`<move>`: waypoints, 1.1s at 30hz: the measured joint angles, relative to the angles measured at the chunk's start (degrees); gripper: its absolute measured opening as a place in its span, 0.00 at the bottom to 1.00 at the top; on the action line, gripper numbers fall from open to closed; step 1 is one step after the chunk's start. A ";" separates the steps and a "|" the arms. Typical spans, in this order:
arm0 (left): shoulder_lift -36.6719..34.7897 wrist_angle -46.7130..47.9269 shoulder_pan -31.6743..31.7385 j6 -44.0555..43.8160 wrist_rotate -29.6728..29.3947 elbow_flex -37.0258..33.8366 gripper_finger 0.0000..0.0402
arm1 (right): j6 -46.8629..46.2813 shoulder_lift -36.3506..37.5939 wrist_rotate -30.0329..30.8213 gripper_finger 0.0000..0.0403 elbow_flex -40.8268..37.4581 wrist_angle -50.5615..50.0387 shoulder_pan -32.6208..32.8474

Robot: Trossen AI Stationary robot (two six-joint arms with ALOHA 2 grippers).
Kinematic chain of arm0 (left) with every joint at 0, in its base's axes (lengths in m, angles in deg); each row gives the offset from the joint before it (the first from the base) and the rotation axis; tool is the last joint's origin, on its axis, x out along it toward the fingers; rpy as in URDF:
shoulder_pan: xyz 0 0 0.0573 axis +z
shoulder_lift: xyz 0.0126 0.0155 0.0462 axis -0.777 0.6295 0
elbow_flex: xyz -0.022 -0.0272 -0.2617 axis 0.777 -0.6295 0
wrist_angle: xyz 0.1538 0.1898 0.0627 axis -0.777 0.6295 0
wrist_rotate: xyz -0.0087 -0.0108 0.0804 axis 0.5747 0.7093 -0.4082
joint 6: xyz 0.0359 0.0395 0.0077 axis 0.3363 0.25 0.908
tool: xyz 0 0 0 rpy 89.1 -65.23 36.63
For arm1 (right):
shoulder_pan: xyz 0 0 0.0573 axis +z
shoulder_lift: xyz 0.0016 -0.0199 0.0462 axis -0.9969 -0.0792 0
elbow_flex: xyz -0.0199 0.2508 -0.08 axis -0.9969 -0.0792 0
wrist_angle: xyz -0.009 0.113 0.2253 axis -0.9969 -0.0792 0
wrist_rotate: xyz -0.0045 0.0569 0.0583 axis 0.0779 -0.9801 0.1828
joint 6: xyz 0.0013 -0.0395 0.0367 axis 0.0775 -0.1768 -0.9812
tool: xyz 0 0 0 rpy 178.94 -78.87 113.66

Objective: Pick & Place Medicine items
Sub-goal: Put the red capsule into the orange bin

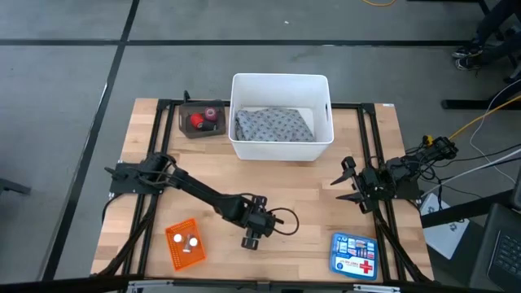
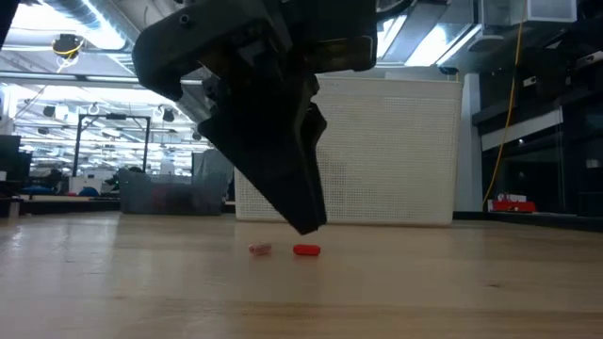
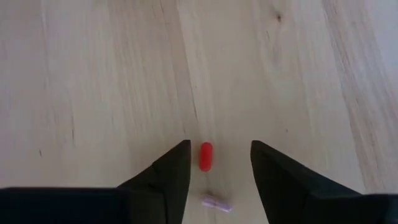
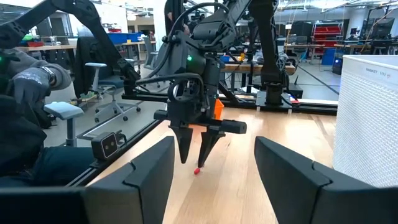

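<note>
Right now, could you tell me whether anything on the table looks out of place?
Yes: a red capsule and a pink piece lie loose on the bare table, beneath the open left gripper, not in any container.

We see the left gripper (image 1: 250,241) at six o'clock, the white basket (image 1: 281,85) with grey cloth (image 1: 273,126) at twelve.

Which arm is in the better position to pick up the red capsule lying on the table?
The left. Its gripper is open and pointing down, with the red capsule lying between its fingers. The right gripper waits open near the right edge of the table, far from the capsule.
</note>
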 joint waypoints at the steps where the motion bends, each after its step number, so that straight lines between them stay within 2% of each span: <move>1: 0.16 0.01 0.02 0.02 0.00 0.00 0.40 | 0.00 0.00 0.02 0.56 0.00 -0.02 0.00; 15: 3.42 -0.06 0.55 0.07 0.52 0.23 0.35 | 0.00 0.01 0.19 0.56 0.00 -0.02 0.00; 27: 3.59 1.07 1.55 -0.43 1.60 0.15 0.08 | 0.01 0.02 0.17 0.56 0.00 -0.02 0.00; 33: 2.53 1.64 1.86 0.51 1.68 0.03 0.01 | 0.00 0.00 0.17 0.56 0.00 -0.02 0.00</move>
